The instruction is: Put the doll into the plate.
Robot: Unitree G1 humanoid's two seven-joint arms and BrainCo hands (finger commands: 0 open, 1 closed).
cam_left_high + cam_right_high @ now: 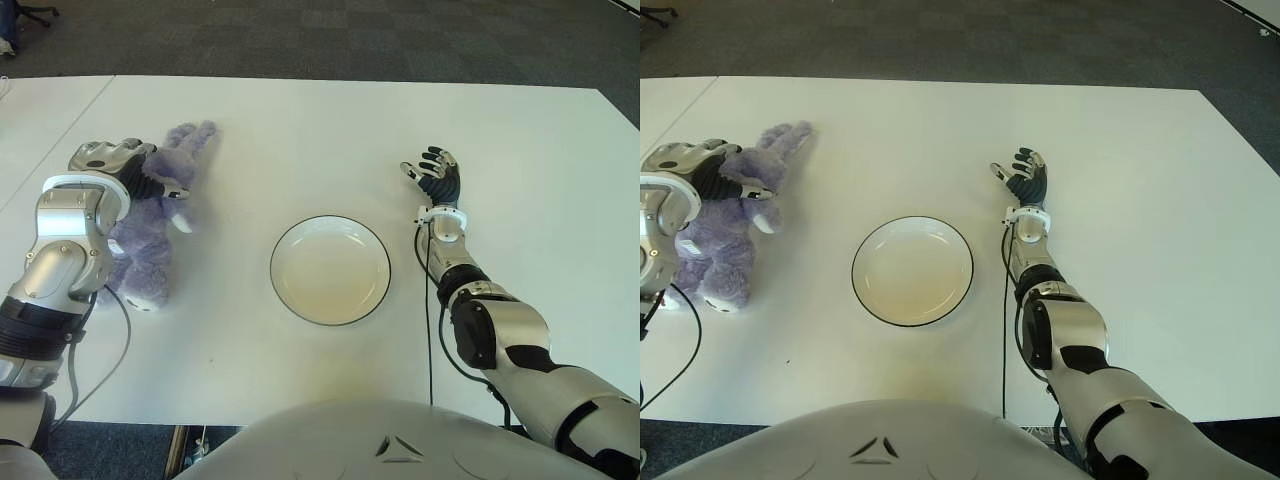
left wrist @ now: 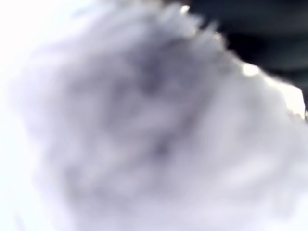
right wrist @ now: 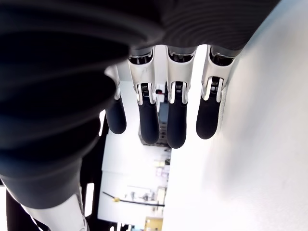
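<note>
Nearest the robot's body, the white plate with its thin dark rim sits on the white table, lying between the two hands and a little closer to the body than either. Nothing lies in it.

On the left, the left hand is down on the purple plush doll, its dark fingers curled over the toy's upper body from the outer side. The doll lies stretched out on the table, its feet toward the robot beside the silver forearm and its long ears reaching beyond the fingertips, away from the body. The left wrist view is filled with blurred purple fur pressed close to the lens, so the toy is right against the palm; whether the fingers have closed firmly enough to lift it cannot be told. The doll is well apart from the plate, which is on the inner side of this hand.

On the right, the right hand shows beyond the plate's far edge and to its outer side, palm facing inward. Its fingers are extended side by side, loose, and hold nothing.
</note>
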